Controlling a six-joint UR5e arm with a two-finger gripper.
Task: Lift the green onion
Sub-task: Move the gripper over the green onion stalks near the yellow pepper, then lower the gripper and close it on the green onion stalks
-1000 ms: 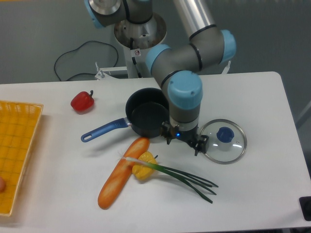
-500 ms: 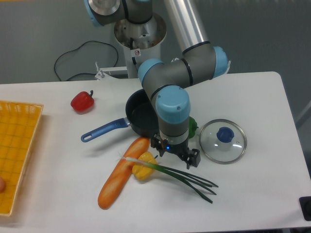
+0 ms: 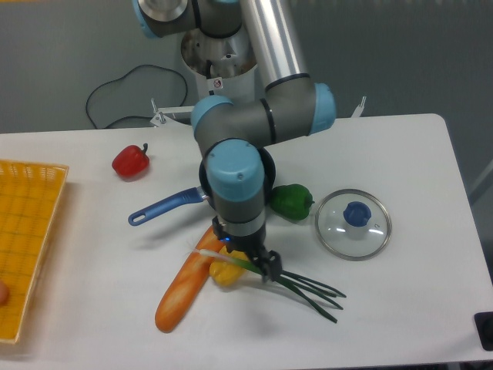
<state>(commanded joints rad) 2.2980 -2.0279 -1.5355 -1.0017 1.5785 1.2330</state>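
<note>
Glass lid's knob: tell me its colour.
Blue. The knob sits at the middle of the clear lid, plain in the fixed camera view.

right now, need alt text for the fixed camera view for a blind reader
A robot arm's gripper is lowered over the green onion, which lies on a white table across a yellow pepper and a baguette. Nearby sit a green bell pepper, glass lid, blue-handled pan, red pepper and yellow basket.

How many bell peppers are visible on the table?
3. The red pepper lies at the left, the green pepper beside the glass lid, and the yellow pepper is partly hidden under the arm.
</note>
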